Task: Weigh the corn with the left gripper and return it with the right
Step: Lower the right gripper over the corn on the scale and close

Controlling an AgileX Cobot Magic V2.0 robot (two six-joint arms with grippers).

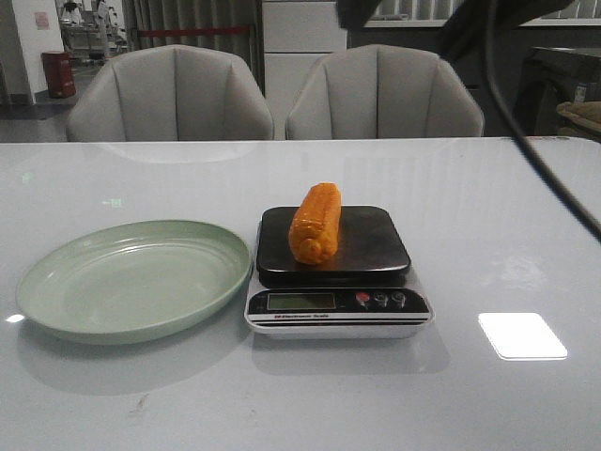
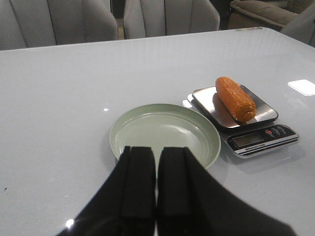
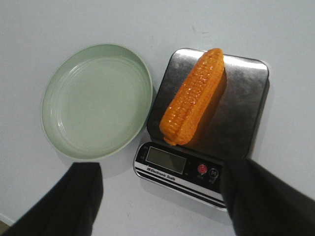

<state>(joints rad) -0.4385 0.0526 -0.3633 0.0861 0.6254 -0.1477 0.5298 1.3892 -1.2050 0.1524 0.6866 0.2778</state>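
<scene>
The orange-yellow corn (image 1: 315, 224) lies lengthwise on the dark platform of the scale (image 1: 338, 305), near its left side. It also shows in the left wrist view (image 2: 235, 98) and the right wrist view (image 3: 193, 97). My left gripper (image 2: 157, 150) is shut and empty, pulled back over the table on the near side of the green plate (image 2: 165, 130), well left of the scale. My right gripper (image 3: 162, 164) is wide open and empty, high above the scale's display (image 3: 167, 160), looking down on the corn. Only my right gripper's fingers show in the front view.
The pale green plate (image 1: 131, 282) sits empty just left of the scale, almost touching it. Part of a dark arm and a black cable (image 1: 526, 141) hang at the upper right of the front view. Two grey chairs (image 1: 169, 94) stand behind the white table.
</scene>
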